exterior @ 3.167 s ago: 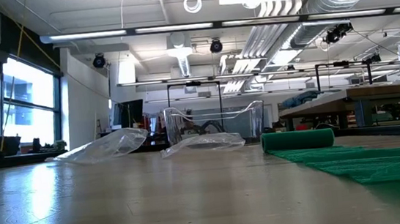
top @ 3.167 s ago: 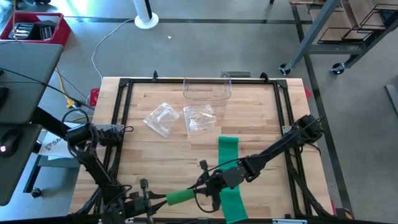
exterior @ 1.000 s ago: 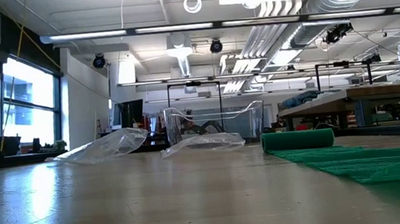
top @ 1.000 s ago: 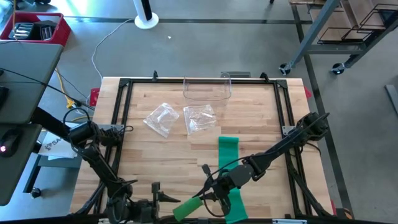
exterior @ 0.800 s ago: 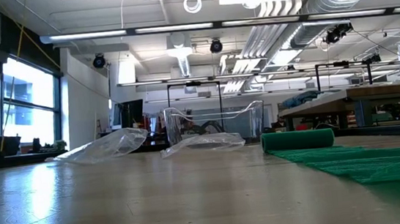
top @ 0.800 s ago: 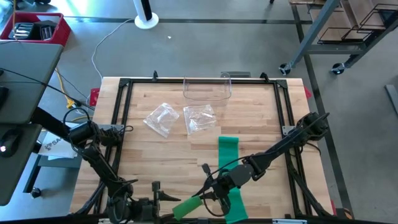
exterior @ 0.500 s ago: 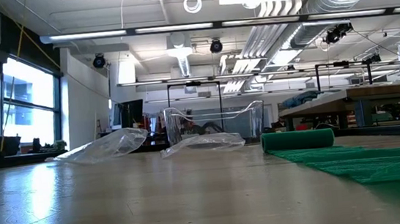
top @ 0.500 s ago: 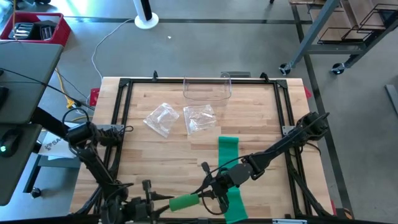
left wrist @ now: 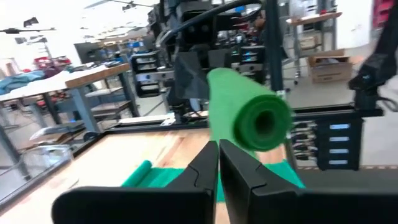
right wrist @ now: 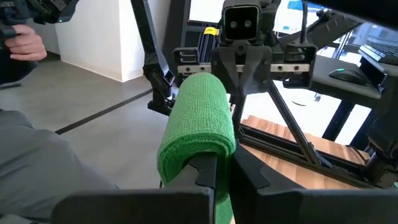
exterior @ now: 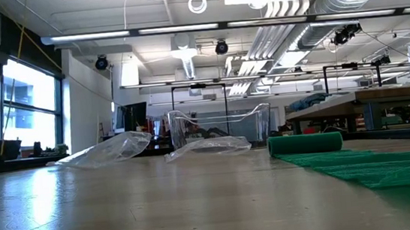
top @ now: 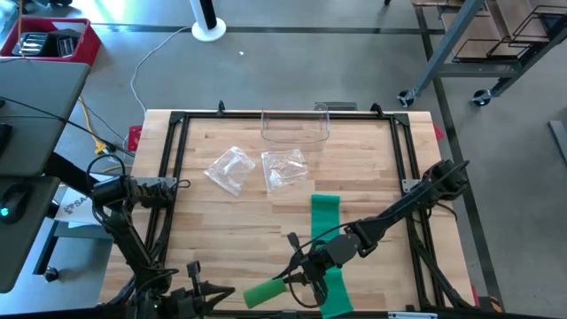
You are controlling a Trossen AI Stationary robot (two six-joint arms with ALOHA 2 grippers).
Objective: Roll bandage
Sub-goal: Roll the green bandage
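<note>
Clearly the right gripper [top: 285, 285], at lower centre of the high view, is clamped on the green bandage roll [top: 264, 291]; the left gripper [top: 215, 298], fingers together, sits just beside its free end. Turn evenly, keeping the unrolled strip [top: 328, 232] taut

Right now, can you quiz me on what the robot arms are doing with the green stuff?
1. Which gripper holds the roll? A. left B. right C. neither
2. True or false: the left gripper is apart from the roll.
3. How many bags lie on the table?

Key:
1. B. The right gripper is shut on the roll.
2. True.
3. Two.
</note>
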